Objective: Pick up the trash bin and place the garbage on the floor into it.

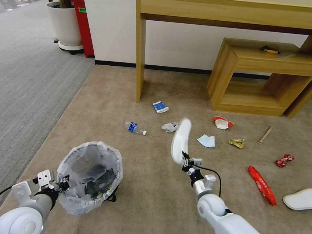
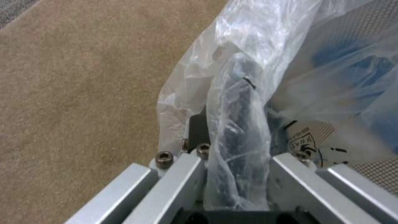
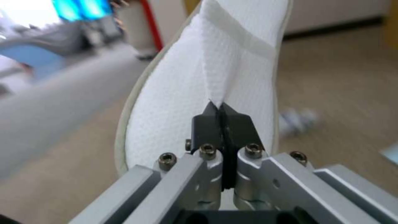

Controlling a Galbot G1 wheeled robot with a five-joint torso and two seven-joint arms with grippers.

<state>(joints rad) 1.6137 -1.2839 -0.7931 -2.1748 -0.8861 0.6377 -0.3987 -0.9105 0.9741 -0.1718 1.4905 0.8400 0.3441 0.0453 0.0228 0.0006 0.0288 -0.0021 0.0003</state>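
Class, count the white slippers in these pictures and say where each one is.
2. One slipper hangs pinched in the right hand; the other slipper lies on the floor far right.

We see a waffle-textured cloth slipper (image 3: 232, 77), a crinkled glossy plastic bag (image 2: 236, 102), matt carpet floor (image 1: 148, 203), brushed metal right tool (image 3: 222, 107).

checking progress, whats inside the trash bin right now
The trash bin holds a crinkled plastic bag, with dark shapes and something blue showing through it. What they are is hidden by the folds. The left end effector grips its rim.
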